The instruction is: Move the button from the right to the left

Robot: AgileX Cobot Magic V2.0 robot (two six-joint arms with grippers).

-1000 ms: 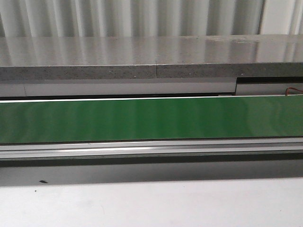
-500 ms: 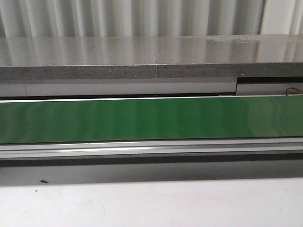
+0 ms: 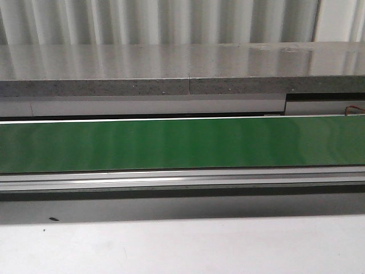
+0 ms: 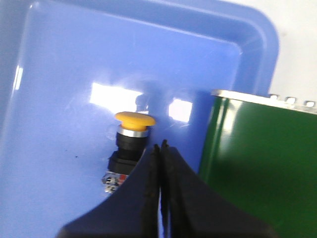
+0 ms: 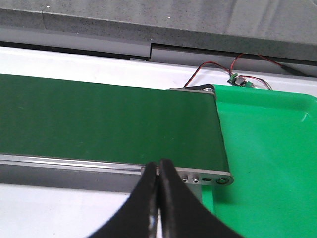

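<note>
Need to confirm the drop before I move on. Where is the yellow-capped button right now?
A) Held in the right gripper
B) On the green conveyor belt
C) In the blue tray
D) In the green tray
C: the left wrist view shows the button lying in the blue tray, beside the shut left gripper.

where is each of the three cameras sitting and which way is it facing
Front view: faces forward over the white table at the green belt and grey ledge; no part of the robot shows.
Left wrist view: on the left arm, over the blue tray holding the button; the left tool shows shut.
Right wrist view: on the right arm, over the green tray; the right tool shows shut.
Shared: all three views show the green belt.
</note>
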